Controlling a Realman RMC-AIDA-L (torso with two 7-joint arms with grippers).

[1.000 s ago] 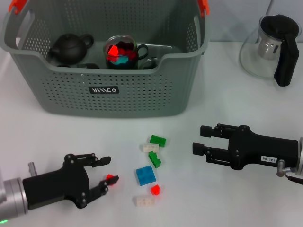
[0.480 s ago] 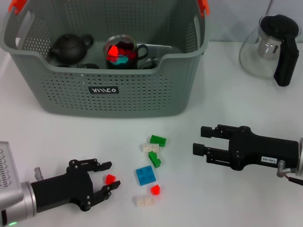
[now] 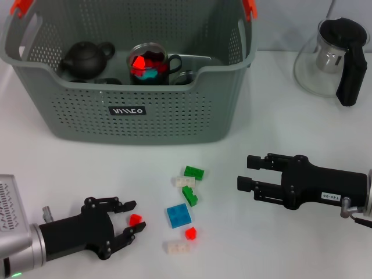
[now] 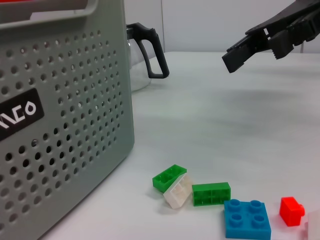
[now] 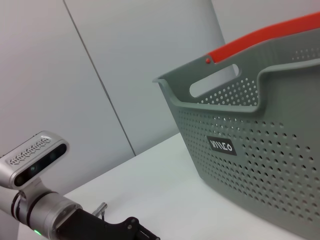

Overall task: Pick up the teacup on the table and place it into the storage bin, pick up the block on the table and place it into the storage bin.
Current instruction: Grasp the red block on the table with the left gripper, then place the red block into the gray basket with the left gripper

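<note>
Left gripper [image 3: 133,220] sits low at about 7 o'clock on the white table [image 3: 70,168], fingers spread, with a small red block [image 3: 135,219] lying on the table between the fingertips. Can't tell if the pads touch it; nothing lifted.

Right gripper [image 3: 247,172] hovers at roughly 4 o'clock, pointing toward table centre, jaws apart, holding nothing. Same gripper shows far off in the left wrist view [image 4: 250,47].

Loose blocks cluster near 6 o'clock between the two grippers: green block [image 3: 194,172] touching a white block [image 3: 185,181], second green block [image 3: 189,196] just below them, blue block [image 3: 178,215], another red block [image 3: 190,233], and a second white block [image 3: 176,246] nearest the front edge.

Storage bin [image 3: 133,110] stands at 11 to 12 o'clock, grey, perforated, orange-red handle clips, black label on the front wall. Inside it: dark teapot [image 3: 87,57] on the left side, and a glass teacup [image 3: 152,63] near the middle with red and teal pieces in it.

Glass pitcher [image 3: 331,58] with black handle stands at 2 o'clock, well apart from the bin.
</note>
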